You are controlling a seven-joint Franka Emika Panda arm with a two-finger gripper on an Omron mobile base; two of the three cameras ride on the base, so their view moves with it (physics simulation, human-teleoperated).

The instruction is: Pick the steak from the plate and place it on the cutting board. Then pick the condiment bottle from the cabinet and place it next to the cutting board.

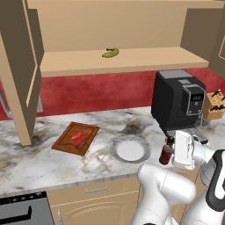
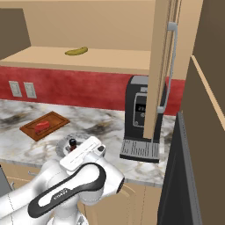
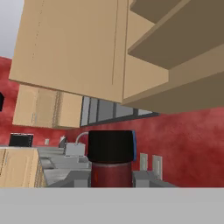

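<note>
My pincer [image 1: 168, 151] is closed on the condiment bottle [image 1: 165, 154], gripping it below its black cap and holding it upright above the counter [image 1: 44, 158], near the front edge and just right of the plate [image 1: 130, 149]. The bottle is clear of the counter surface. The steak [image 1: 78, 139] lies on the cutting board [image 1: 66, 141], which sits left of the plate, toward the middle of the counter. The cabinet [image 1: 132, 57] stands open above, a banana [image 1: 110, 53] on its shelf. A coffee machine [image 1: 176, 101] stands at the back right.
</note>
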